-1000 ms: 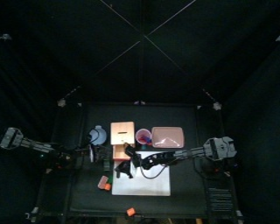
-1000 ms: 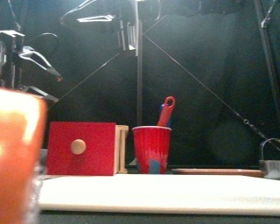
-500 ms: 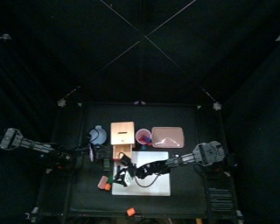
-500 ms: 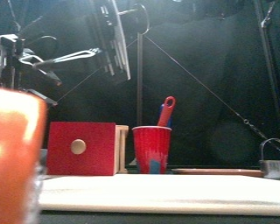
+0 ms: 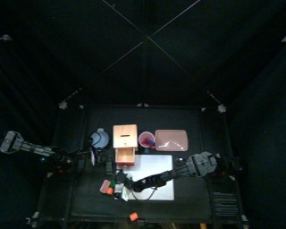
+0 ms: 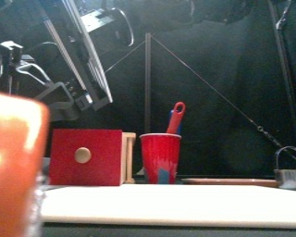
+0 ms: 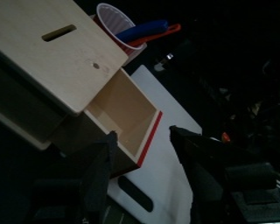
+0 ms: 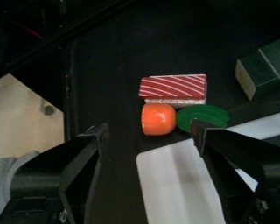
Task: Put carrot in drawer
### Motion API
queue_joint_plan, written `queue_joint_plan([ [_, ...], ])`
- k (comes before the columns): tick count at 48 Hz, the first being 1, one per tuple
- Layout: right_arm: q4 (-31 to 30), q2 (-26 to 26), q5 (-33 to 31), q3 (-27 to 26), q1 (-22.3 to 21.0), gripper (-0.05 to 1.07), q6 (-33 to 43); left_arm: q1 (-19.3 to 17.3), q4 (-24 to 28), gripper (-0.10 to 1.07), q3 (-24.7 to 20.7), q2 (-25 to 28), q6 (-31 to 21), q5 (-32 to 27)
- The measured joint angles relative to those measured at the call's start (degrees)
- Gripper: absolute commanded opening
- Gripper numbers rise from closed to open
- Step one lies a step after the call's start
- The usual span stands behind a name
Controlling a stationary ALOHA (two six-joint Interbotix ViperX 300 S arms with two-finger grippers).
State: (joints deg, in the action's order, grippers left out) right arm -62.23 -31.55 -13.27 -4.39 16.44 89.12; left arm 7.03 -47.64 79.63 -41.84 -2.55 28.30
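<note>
Right hand (image 8: 150,144) spread wide, empty, above rounded glossy orange carrot (image 8: 159,119) near surface's (image 5: 181,207) front-left corner. Left hand (image 7: 143,157) wide, empty, facing pulled-out boxy wooden drawer (image 7: 122,116).

Pale tan wooden drawer box (image 7: 73,74): bare matt wood w/ red-painted front edge. Red cup (image 6: 161,157) looks glossy plastic. Small orange carrot piece (image 8: 159,119): smooth (plastic-looking).

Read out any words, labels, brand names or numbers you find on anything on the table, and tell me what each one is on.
No readable text in any view.
Wooden drawer box: plain, no print.
Red cup: no label shows.
Striped red block: only stripes, no letters.
Dark green box: a pale line on it, nothing legible.
</note>
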Motion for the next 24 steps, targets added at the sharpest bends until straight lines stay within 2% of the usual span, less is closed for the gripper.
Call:
queue_joint_plan([
  [11, 6.7, -4.1, -7.9, -5.0, 1.0, 1.02, -8.7, 0.0, 0.0, 0.88, 0.5, 0.0, 0.0, 0.0],
  [24, 18.2, -7.6, -9.3, -11.1, 1.0, 1.02, -22.0, -0.1, 0.0, 0.88, 1.1, 0.1, 0.0, 0.0],
])
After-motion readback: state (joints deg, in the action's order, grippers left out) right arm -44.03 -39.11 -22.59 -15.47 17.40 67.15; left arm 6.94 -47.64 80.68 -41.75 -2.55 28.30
